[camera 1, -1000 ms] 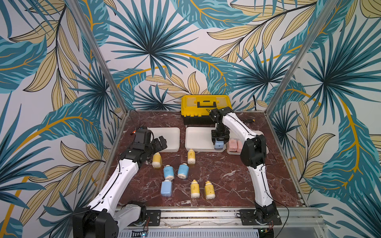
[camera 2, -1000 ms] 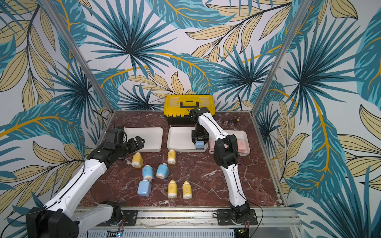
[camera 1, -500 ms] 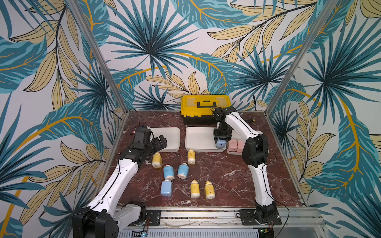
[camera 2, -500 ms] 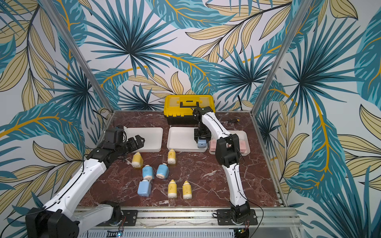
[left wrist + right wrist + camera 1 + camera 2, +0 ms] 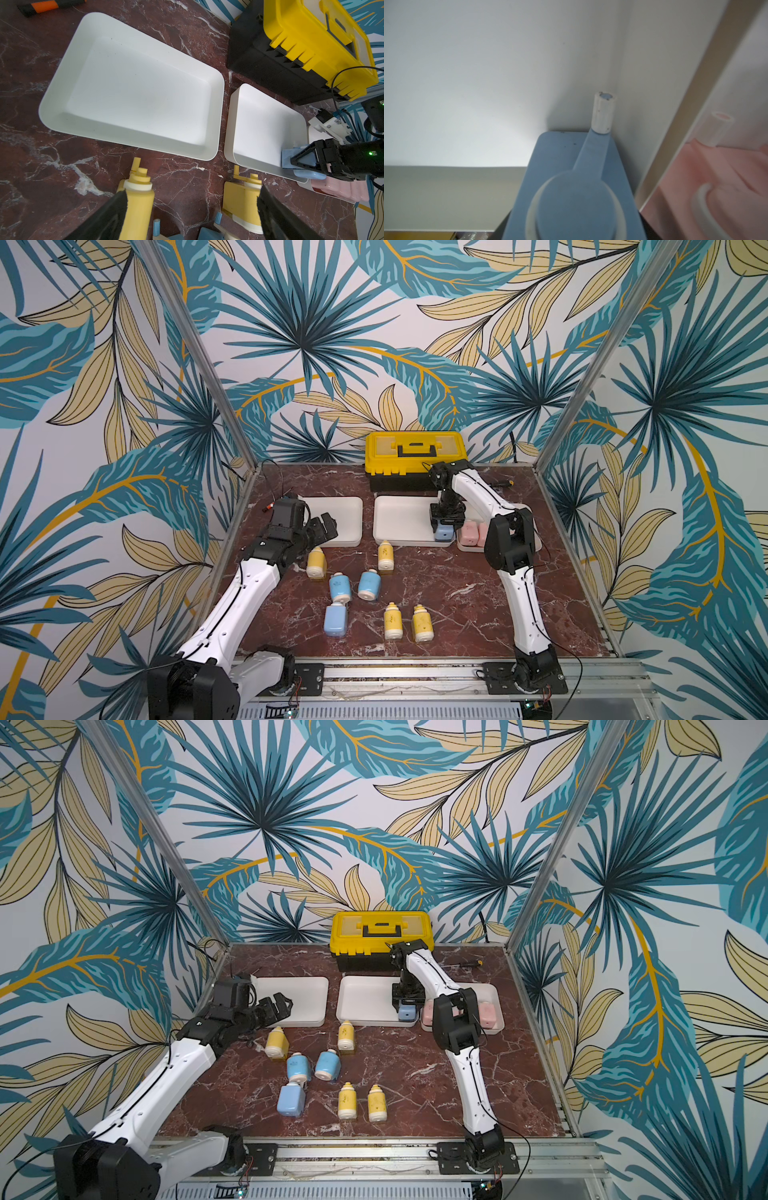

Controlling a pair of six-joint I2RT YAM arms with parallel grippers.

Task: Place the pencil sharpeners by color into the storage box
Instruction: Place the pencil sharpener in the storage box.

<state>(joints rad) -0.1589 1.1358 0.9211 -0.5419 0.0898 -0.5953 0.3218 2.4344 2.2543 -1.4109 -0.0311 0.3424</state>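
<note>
Right tool [image 5: 445, 526] clamped on a light blue sharpener [image 5: 444, 534], in the near corner of the middle white tray [image 5: 399, 517], left tool [image 5: 326, 526] spread wide near a yellow sharpener [image 5: 316, 565] on the desk [image 5: 457, 593]

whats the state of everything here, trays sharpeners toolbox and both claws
left tray, empty
middle tray, only one blue sharpener in it, at its near right corner
right tray, holds pink sharpeners, count unclear
four yellow sharpeners, loose on the table
three blue sharpeners, loose on the table
toolbox, lid shut
left claw, open, holding nothing
right claw, shut on the blue sharpener
</note>
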